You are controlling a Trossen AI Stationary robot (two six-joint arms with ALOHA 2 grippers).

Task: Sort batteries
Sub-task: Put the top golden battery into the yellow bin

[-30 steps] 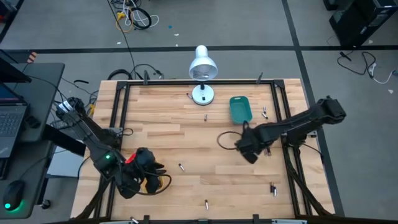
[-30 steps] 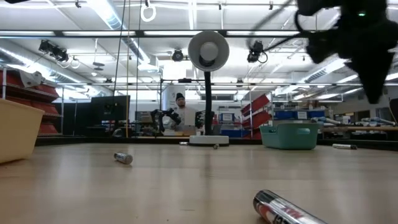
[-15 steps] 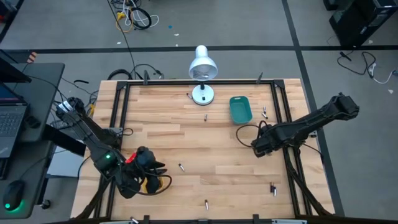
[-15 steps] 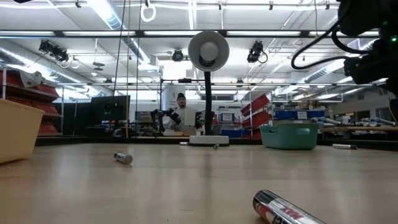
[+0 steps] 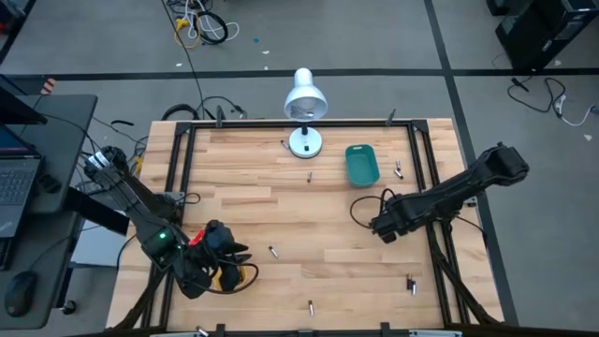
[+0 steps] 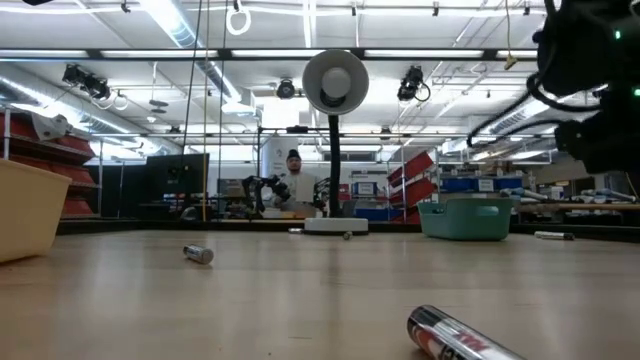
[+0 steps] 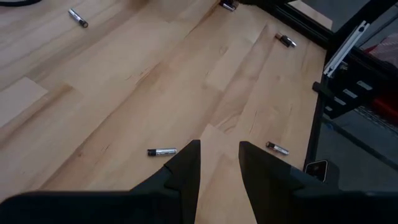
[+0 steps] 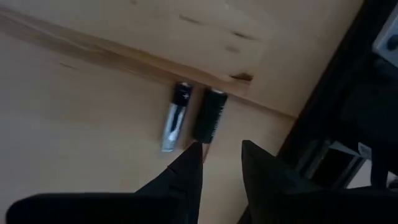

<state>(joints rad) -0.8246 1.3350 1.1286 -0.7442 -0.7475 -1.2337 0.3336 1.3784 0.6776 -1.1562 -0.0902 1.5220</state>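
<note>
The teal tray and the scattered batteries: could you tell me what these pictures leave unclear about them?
- Teal tray: its contents are too small in the high view, and its wall hides them in the low view.
- Nearest battery: cut off by the low view's bottom edge.
- Battery types: cells too tiny in the high view.

2 dark jointed arms (image 5: 449, 192), looped black cables, green indicator light.

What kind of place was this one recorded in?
Most likely a robotics lab or workshop. The wooden table sits in a black frame, a laptop stands on a side desk, and the low view shows long ceiling strip lights, storage shelves and a person at a workstation behind.
</note>
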